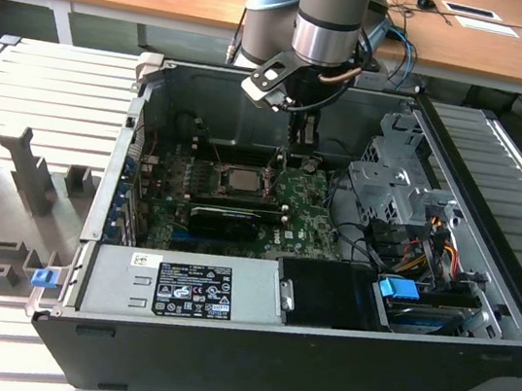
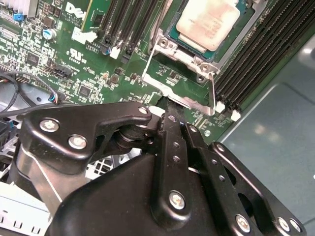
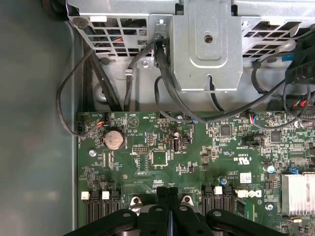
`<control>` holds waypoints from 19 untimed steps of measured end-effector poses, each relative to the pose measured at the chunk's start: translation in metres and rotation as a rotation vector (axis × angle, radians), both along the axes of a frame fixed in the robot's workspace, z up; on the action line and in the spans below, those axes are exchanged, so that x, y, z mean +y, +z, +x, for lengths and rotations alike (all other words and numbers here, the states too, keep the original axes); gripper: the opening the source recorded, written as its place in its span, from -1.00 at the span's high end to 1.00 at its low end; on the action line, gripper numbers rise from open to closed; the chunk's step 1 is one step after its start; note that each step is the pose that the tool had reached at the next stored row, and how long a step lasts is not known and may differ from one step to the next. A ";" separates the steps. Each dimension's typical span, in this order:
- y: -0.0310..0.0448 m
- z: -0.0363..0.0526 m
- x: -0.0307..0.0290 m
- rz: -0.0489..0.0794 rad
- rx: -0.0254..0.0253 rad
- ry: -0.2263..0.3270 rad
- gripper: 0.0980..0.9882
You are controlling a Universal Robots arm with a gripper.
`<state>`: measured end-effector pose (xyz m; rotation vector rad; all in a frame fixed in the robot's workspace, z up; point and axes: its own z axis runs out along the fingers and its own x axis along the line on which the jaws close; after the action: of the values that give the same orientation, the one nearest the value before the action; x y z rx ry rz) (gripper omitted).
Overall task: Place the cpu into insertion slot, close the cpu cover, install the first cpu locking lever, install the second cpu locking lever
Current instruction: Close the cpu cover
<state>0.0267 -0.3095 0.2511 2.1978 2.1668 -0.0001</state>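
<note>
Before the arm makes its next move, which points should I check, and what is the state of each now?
1. The cpu lies in the insertion slot: ok.
2. The cpu cover is closed over the cpu: not ok. It stands open, and the green board shows through its window.
3. The gripper carries nothing: ok, fingers shut together.
4. The gripper touches the cover's edge: cannot tell.
5. Position of the locking levers: cannot tell.
</note>
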 end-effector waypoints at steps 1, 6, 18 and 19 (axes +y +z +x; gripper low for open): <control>0.0000 -0.0005 0.0000 0.000 0.0000 0.000 0.98; -0.0001 -0.0045 0.0000 0.000 0.0000 0.000 0.98; -0.0003 -0.0102 0.0000 0.000 0.0000 0.000 0.98; -0.0003 -0.0105 0.0000 0.000 0.0000 0.000 0.98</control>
<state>0.0162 -0.3095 0.2508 2.1978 2.1668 -0.0002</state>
